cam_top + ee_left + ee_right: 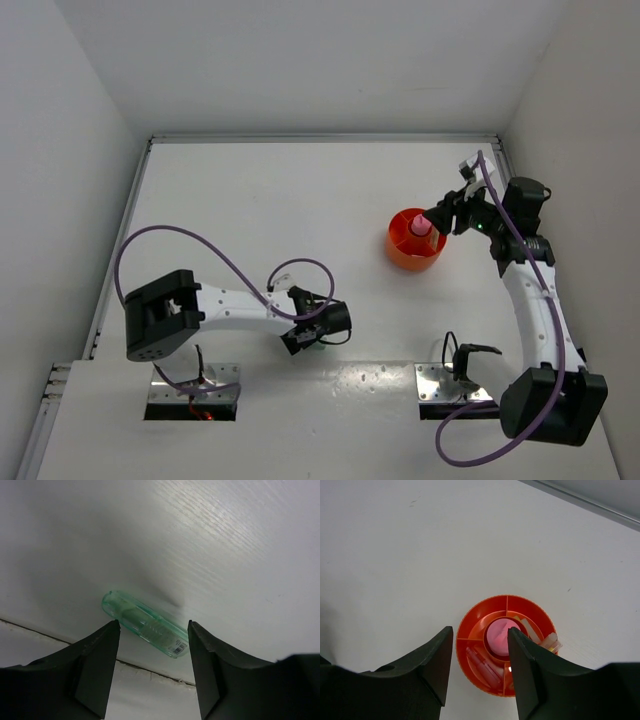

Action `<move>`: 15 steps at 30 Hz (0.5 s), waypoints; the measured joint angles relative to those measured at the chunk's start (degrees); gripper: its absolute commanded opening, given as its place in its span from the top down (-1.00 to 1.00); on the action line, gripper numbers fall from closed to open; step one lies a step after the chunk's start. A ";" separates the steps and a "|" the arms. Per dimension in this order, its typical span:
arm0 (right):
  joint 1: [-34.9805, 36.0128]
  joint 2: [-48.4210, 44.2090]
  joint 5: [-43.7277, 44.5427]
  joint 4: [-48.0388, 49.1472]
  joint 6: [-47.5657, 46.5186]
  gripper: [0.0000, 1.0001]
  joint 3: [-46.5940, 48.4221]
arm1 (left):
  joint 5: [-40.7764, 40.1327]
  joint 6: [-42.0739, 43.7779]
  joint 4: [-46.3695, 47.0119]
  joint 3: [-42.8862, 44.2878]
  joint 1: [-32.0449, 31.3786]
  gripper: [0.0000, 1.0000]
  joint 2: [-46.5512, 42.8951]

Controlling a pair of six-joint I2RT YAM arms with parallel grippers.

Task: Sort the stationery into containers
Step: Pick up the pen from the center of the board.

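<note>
White tabletop (250, 200), plain walls round it. Green marker (145, 625) lies flat by the near seam, left of centre. Left gripper (154, 623) straddles it, fingers apart, not clamped. Orange cup (470, 625) sits far right w/ a pink piece (497, 632) upright in its middle well, other bits in outer sections. Right gripper (480, 629) hovers over it, fingers parted, gripping nothing.

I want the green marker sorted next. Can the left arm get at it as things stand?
Probably yes: the left claw hangs open close above the green marker, and nothing lies in between.
</note>
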 measured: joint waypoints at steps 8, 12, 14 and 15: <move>0.00 -0.39 0.28 0.11 0.00 0.03 -0.13 | 1.49 0.00 1.77 -2.01 1.20 0.34 1.29; 0.00 -0.46 0.52 0.13 0.07 0.03 -0.15 | 1.90 -0.02 1.79 -2.12 1.68 0.39 1.20; 0.00 -0.55 0.70 0.13 0.09 0.03 -0.15 | 1.70 0.00 1.84 -1.97 1.75 0.46 1.18; 0.00 -0.63 0.81 0.13 0.09 0.03 -0.15 | 1.40 -0.02 1.79 -1.75 1.77 0.49 1.20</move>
